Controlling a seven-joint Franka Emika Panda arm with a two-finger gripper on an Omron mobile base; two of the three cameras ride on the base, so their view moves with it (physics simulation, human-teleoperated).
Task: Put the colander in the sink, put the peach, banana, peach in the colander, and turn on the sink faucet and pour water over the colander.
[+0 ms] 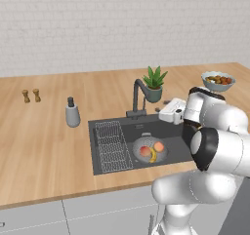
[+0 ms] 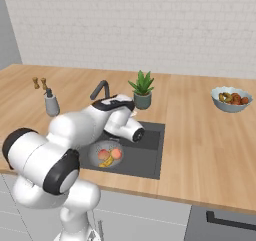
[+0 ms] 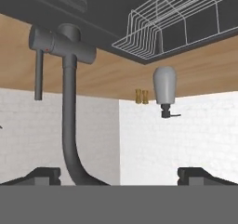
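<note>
The gripper stands with its jaws wide apart and nothing between them, level with the faucet behind the sink and looking along it upside down in the hand view. Nearest it is the faucet's bent spout, running down between the two finger tips; beyond that the thick base with its side lever sticking out.

The lever looks like the part to work: a slim, stiff metal bar, smooth and probably slippery, so it likely calls for a push or a firm pinch near its free end rather than a light touch. It should turn on its pivot and not bend.

In the basin the colander sits under the spout, with two peaches and the banana already in it; no water is running yet.

Room is tight. The plant pot stands just beside the faucet, and the sink's back edge lies right below. The wire rack fills about a third of the basin, on the soap dispenser's side. Farther along the worktop stand the soap dispenser and two small shakers, well apart; the fruit bowl is off the other way.
</note>
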